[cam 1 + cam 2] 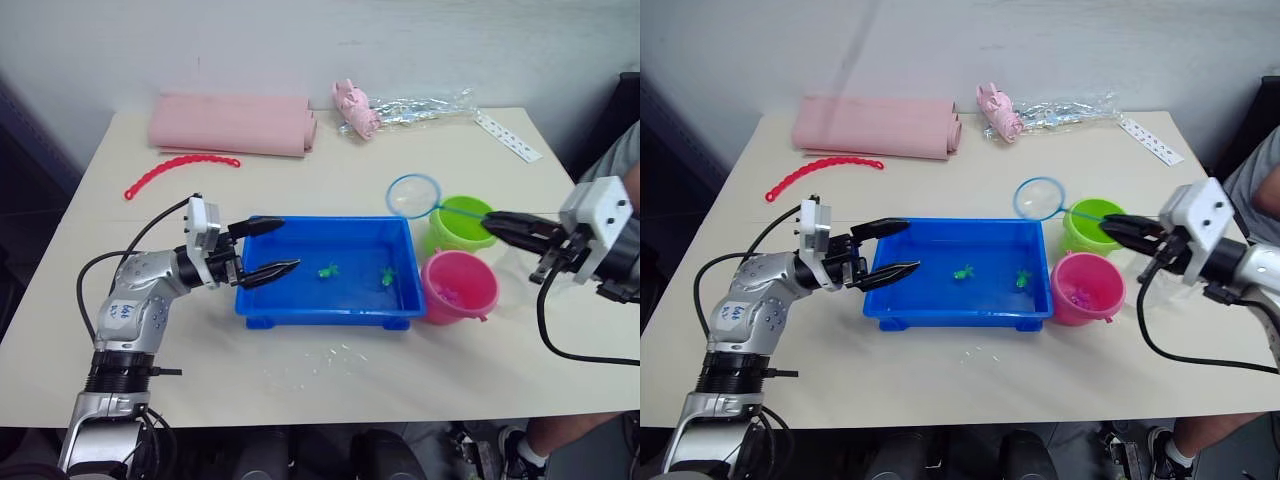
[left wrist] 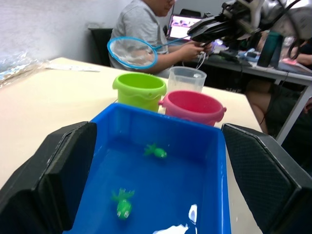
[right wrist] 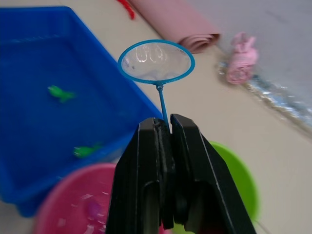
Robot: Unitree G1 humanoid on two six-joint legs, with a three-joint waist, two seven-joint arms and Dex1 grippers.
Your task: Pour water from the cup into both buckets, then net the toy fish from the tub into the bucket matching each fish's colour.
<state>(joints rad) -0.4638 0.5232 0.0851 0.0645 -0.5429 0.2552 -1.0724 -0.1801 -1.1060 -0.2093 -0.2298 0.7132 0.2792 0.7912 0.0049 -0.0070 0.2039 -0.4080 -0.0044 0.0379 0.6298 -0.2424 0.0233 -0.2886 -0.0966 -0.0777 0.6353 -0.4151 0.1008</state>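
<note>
Right gripper (image 1: 492, 217): fingers clamped tight on the thin handle of the net, holding it up over the green bucket.
Net (image 1: 413, 195): blue ring and clear mesh, in the air above the table just behind the tub's far right corner, tilted, nothing visible in it.
Left gripper (image 1: 273, 248): fingers spread wide, holding nothing; one tip over the tub's left rim, the other just inside it.
Tub (image 1: 322, 312): bright blue tray in the middle of the table, water in it.
Toy fish: two green ones in the tub, one (image 1: 328, 270) near the middle, the other (image 1: 386, 279) towards the right wall. Small purple pieces (image 1: 450, 294) lie inside the pink bucket, too small to tell apart.
Green bucket (image 1: 459, 226): stands to the right of the tub's far corner, touching the pink one.
Pink bucket (image 1: 459, 286): stands right beside the tub's right wall, nearer the front.
Cup (image 2: 186, 80): clear, behind the two buckets as the left wrist camera sees it.
Elsewhere on the table: a folded pink cloth (image 1: 232, 124), a red bead chain (image 1: 180, 171), a pink toy (image 1: 354, 107) beside a clear wrapper.
Person (image 2: 145, 25): seated at the right side of the table.
</note>
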